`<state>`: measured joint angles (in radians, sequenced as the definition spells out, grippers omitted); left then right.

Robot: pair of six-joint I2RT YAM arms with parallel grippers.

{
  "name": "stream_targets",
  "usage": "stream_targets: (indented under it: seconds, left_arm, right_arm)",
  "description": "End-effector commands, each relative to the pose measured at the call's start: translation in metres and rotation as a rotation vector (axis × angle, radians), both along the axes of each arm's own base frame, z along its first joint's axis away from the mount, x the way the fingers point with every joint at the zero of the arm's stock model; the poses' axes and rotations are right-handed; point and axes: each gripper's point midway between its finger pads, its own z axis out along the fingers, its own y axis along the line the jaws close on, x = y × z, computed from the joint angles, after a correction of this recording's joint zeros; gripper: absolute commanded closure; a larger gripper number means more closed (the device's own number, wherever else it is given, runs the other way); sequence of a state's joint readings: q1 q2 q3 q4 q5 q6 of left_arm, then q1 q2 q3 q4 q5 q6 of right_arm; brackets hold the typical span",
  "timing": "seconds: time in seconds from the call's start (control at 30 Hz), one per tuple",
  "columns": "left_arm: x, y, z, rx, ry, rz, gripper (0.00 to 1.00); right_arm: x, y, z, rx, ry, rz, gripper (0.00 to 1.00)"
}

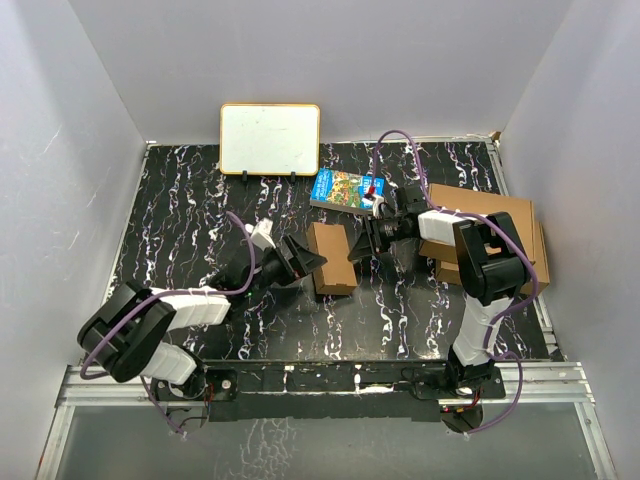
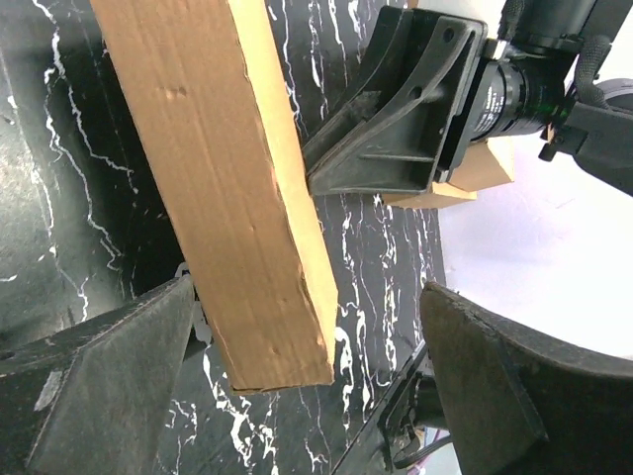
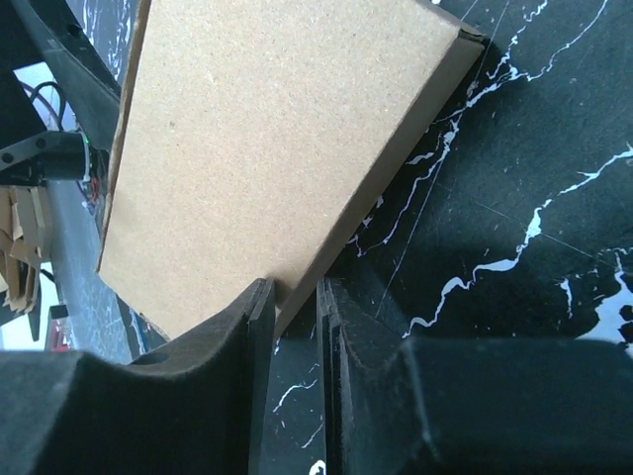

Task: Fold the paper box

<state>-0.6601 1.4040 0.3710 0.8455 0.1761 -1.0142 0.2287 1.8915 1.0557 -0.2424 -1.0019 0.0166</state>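
The paper box (image 1: 333, 258) is a small flat brown cardboard box in the middle of the black marbled table. In the right wrist view the paper box (image 3: 277, 139) fills the upper left, and my right gripper (image 3: 295, 297) is partly open at its thin side edge. From above, the right gripper (image 1: 362, 243) sits at the box's right side. My left gripper (image 1: 305, 262) is at the box's left side, open wide. Its view shows the box (image 2: 227, 198) end between the spread fingers (image 2: 99, 386), touching neither. The right gripper (image 2: 396, 129) shows beyond the box.
A small whiteboard (image 1: 270, 139) stands at the back edge. A colourful printed book (image 1: 347, 190) lies behind the box. Two larger brown cardboard boxes (image 1: 495, 215) are stacked at the right, under the right arm. White walls enclose the table on three sides.
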Motion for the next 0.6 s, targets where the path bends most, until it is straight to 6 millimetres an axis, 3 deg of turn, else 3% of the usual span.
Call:
stream_targets:
  seconds: [0.0,0.27,0.4,0.57]
  left_arm:
    - [0.011,-0.003,0.01,0.006,-0.032,0.01,0.08]
    - [0.01,0.019,0.007,0.079,-0.041,0.089,0.36]
    - [0.009,0.021,-0.002,0.109,-0.027,0.085,0.42]
    - [0.013,0.013,-0.002,0.113,-0.043,0.055,0.5]
  right_arm:
    - [0.013,-0.014,-0.021,-0.122,-0.071,-0.025,0.74]
    - [0.023,-0.028,-0.025,-0.221,-0.122,-0.054,0.75]
    - [0.03,-0.034,-0.02,-0.261,-0.168,-0.058,0.75]
    - [0.048,-0.046,0.014,-0.306,-0.327,-0.077,0.73]
